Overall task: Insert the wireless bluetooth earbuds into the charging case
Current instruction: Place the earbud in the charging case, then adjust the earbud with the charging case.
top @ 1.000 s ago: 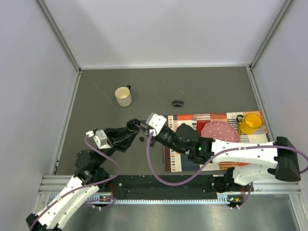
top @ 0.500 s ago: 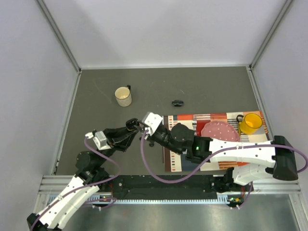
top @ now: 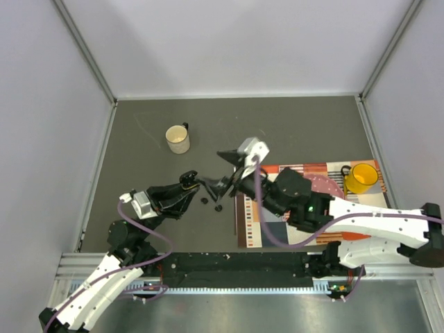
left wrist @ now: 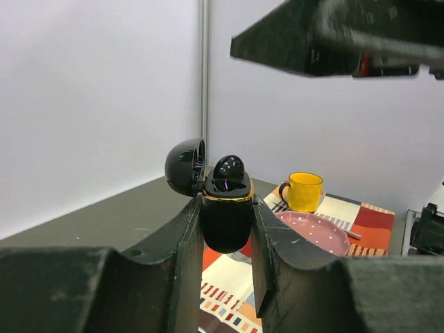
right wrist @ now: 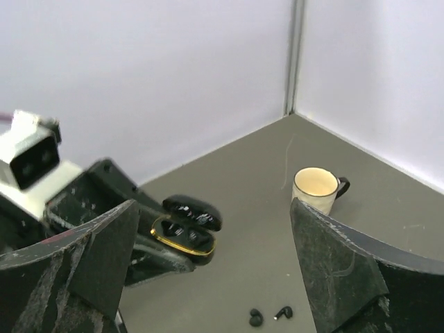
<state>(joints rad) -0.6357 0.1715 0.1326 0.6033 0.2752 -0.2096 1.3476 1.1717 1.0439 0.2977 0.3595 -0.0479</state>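
The left pincer [left wrist: 225, 208] is clenched on the charging case [left wrist: 227, 222], pinching its lower body between both fingers and holding it upright off the worktop [top: 146, 132]. The right pincer [top: 220, 171] is released, its jaws spread wide and grasping nothing. It hangs just beyond the case, on the far side from the left pincer's wrist.

The case is glossy black and egg-shaped, with a thin gold rim around its mouth. Its domed lid [left wrist: 186, 166] is hinged back to the side. Whether any earbud is seated in the case, or whether its wells are free, is hard to tell from these views.

Two loose earbuds [right wrist: 256, 319] lie close together on the worktop, below the right pincer and between its spread jaws in the wrist view. They are tiny, black and apart from the case.

The step in hand looks like fetching an earbud. To do it well, the right pincer should come straight down over one earbud only, clear of its neighbour. It should close gently on the rounded body, since so small and slick a piece could squirt out sideways. Meanwhile the left pincer should keep the case level with the lid back.
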